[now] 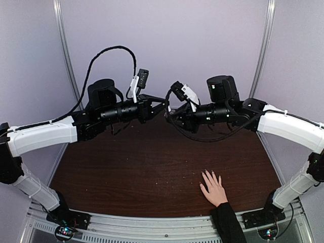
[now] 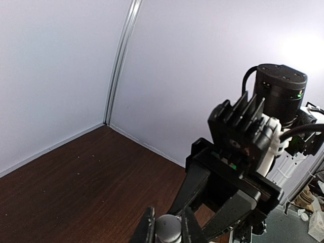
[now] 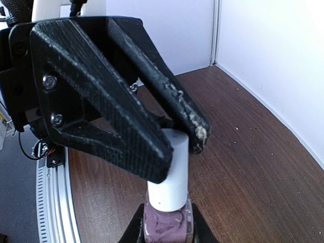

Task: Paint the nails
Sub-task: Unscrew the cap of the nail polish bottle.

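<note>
A light-skinned hand in a black sleeve lies flat, fingers spread, on the brown table near the front right; its nails are too small to make out. Both arms meet high above the table's back middle. My right gripper is shut on a small clear bottle of purple polish. My left gripper is shut on the bottle's pale cap. In the left wrist view the cap's round end sits between my left gripper's fingers. In the top view the left gripper and right gripper touch tip to tip, hiding the bottle.
Pale walls close the table at the back and sides. A metal rail runs along the front edge by both arm bases. A black cable loops above the left arm. The hand lies well below and in front of the grippers.
</note>
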{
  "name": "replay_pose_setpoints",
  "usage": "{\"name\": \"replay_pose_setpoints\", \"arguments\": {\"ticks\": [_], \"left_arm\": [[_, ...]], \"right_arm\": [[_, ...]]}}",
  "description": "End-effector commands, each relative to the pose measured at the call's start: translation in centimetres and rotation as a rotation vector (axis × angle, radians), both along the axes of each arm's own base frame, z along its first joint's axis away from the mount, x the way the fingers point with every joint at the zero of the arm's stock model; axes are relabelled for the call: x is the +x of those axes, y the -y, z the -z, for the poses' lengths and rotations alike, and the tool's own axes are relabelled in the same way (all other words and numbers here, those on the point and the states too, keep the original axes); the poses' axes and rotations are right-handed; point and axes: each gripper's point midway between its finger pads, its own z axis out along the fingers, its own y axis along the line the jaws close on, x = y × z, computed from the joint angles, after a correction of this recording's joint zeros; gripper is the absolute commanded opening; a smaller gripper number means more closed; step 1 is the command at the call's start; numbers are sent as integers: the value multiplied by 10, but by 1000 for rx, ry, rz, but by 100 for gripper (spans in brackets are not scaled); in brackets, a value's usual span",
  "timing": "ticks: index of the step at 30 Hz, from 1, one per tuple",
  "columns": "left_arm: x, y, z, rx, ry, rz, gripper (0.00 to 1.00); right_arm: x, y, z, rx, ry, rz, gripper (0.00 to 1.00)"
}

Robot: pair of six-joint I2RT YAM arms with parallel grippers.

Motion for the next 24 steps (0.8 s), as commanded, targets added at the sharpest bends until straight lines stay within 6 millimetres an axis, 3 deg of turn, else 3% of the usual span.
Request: {"name": "replay_pose_setpoints", "arguments": {"ticks": [1, 4, 9, 13, 20, 24], "left_arm": [[14, -4, -4, 13, -15, -71, 19], [6, -9, -12, 7, 11, -55, 41], [-11, -23, -26, -6, 68, 3, 62], [-30, -31, -33, -18, 117, 113, 65], [-79, -31, -40, -26, 244, 374, 69], [-93, -34, -46, -55, 294, 440, 70]], "right_arm": [[21, 10, -22, 19, 54, 122, 0], [18, 11, -19, 11, 45, 107, 0], [7, 9, -18, 29, 25, 41, 0], [-15, 5, -21, 48, 16, -98, 0], [-82, -3, -38, 144, -39, -482, 0], [-103, -2, -44, 167, -70, -600, 0]]}}
